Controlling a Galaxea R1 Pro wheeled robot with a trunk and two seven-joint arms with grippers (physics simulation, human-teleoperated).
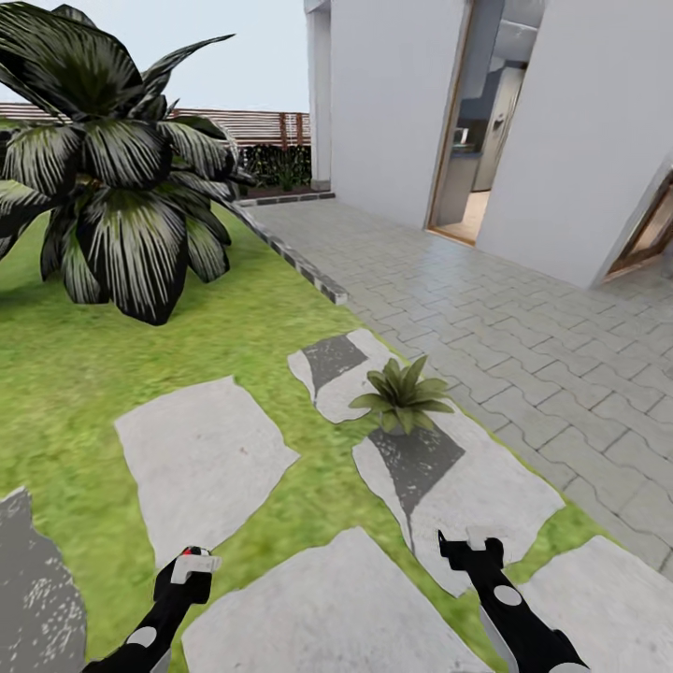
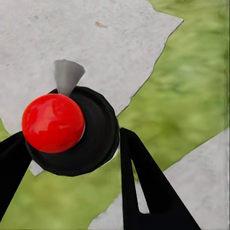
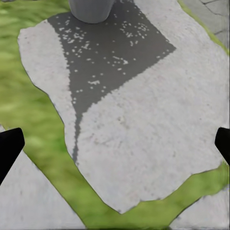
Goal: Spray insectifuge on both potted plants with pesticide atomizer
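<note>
Left gripper (image 1: 190, 567) clamped on the atomizer (image 2: 67, 129), seen from above in the left wrist view as a black round body with a red cap and a pale grey nozzle (image 2: 67, 75) poking out ahead, over a stepping stone (image 2: 72, 43) and grass. Right gripper (image 1: 470, 550) spread wide and empty, fingertips at the edges of the right wrist view, hovering over the stone (image 3: 143, 143) that carries the grey pot (image 3: 92, 8). One potted plant (image 1: 402, 396) standing on that stone's far end, ahead and to the right of the atomizer, nearer the right arm than the left. Nozzle apparently aimed forward, well left of the rosette, so probably a swing of the left arm rightward and forward before any spraying. Second plant not identifiable here; large palm (image 1: 112, 159) well off to the left on the lawn.
</note>
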